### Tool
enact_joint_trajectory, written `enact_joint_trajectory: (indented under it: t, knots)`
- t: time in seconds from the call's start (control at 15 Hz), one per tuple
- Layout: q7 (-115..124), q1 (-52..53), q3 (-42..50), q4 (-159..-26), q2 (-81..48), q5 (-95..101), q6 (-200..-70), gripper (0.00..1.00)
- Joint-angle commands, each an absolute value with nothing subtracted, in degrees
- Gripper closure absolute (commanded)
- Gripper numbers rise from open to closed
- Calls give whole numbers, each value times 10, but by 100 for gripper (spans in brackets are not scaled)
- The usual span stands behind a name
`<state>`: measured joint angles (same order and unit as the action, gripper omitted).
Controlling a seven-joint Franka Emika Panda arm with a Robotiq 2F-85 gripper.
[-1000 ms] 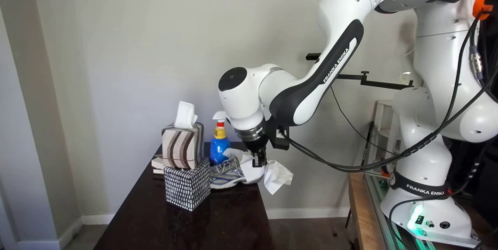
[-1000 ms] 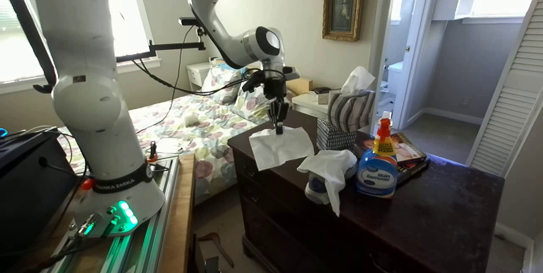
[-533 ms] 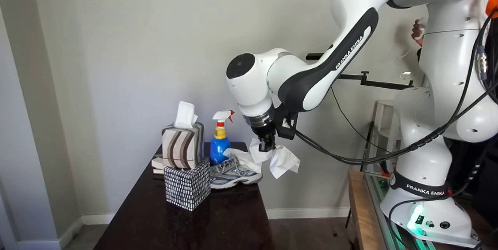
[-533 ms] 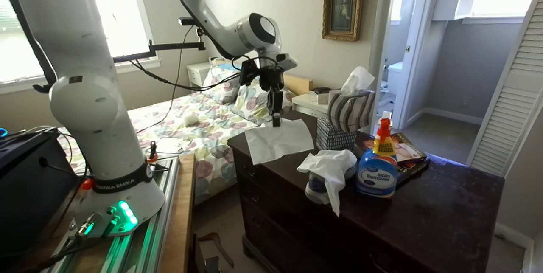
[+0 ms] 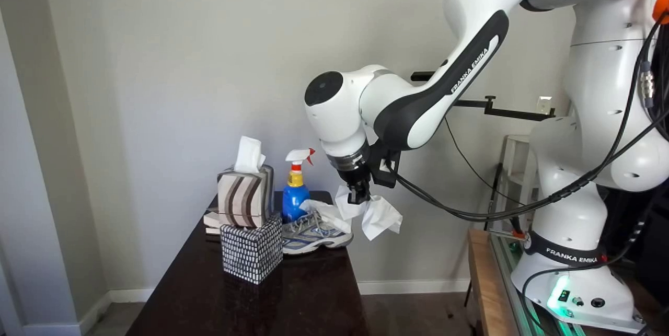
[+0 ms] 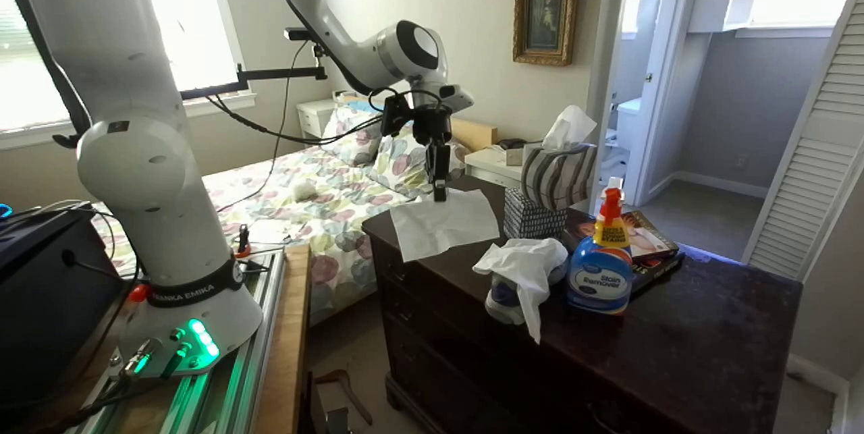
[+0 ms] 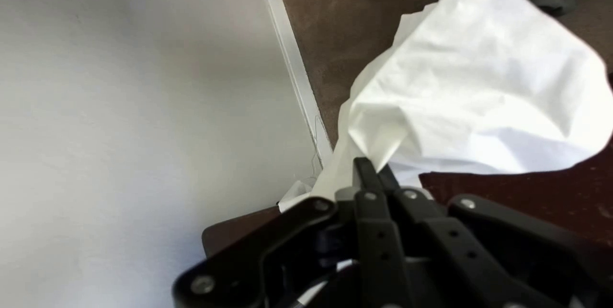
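White tissue [image 6: 445,226] hangs just beneath the gripper [image 6: 440,195], its tips closed tight on one fold, that single pinch likely explaining the loose outward flare; shoe [image 5: 313,235] sits lower, nearby.

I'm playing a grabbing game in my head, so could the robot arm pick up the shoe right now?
Probably not as things stand: its gripper is shut on a white tissue, and a second tissue drapes over part of the shoe.
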<state>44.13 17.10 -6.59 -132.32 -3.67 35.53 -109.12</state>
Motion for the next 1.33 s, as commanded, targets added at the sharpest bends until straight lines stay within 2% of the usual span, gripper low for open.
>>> enact_joint_trajectory:
  t: [0.0, 1.27]
  knots:
    - [442, 155, -82, -1322, -37, 356, -1090, 100]
    - [507, 53, -22, -1369, -32, 379, -1294, 100]
